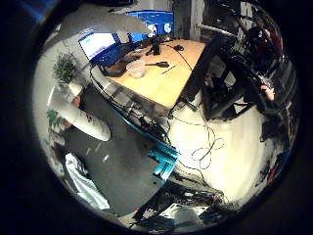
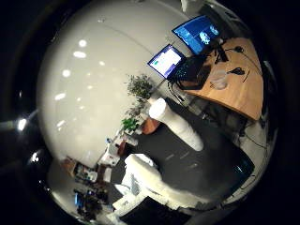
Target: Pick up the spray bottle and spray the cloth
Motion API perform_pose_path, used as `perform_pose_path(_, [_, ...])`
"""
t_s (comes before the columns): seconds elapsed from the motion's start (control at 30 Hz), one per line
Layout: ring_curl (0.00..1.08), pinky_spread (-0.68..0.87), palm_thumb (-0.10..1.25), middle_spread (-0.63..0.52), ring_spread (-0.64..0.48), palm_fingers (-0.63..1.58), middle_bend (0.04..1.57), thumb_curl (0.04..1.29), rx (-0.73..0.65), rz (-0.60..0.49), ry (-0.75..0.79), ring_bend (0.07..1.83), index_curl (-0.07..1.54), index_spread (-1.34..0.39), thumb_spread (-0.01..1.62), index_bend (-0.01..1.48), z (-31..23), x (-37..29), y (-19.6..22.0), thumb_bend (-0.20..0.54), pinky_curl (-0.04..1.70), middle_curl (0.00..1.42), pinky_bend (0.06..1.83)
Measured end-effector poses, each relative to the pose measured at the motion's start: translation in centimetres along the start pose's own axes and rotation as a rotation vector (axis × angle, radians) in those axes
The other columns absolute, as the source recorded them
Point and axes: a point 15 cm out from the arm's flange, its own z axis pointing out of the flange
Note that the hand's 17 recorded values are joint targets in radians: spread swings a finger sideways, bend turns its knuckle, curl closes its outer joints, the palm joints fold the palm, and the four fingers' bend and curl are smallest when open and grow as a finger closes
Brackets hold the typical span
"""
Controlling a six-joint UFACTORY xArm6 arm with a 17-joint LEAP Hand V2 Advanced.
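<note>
A white spray bottle (image 2: 177, 123) stands upright on a dark grey table top (image 1: 122, 161), some way out from the palm. A crumpled white cloth (image 1: 84, 182) rests on the same surface, nearer the palm and apart from the bottle. Neither thing is touched. No part of my hand shows clearly in either view, so how it stands is hidden.
A teal metal bracket (image 1: 164, 161) sits at the dark table's edge. Beyond stand a wooden desk (image 1: 168, 81) with monitors (image 2: 197, 33), a laptop (image 1: 100, 46) and a clear cup (image 1: 136, 68). Potted plants (image 2: 139, 86) line the wall.
</note>
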Motion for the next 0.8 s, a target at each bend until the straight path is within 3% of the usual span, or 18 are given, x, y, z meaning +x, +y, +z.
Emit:
perform_pose_path(0.3, [0.21,0.64,0.25,0.19,0.32,0.18,0.2,0.31,0.053,0.076,-0.198,0.5,0.3,-0.17,1.01,0.16,3.3,-1.1,-0.7,-0.028,0.09,0.33,1.14])
perform_pose_path(0.8, [0.21,0.62,0.22,0.2,0.32,0.16,0.2,0.31,-0.027,0.137,-0.242,0.51,0.3,-0.16,1.01,0.17,9.3,2.4,0.2,-0.029,0.1,0.34,1.16])
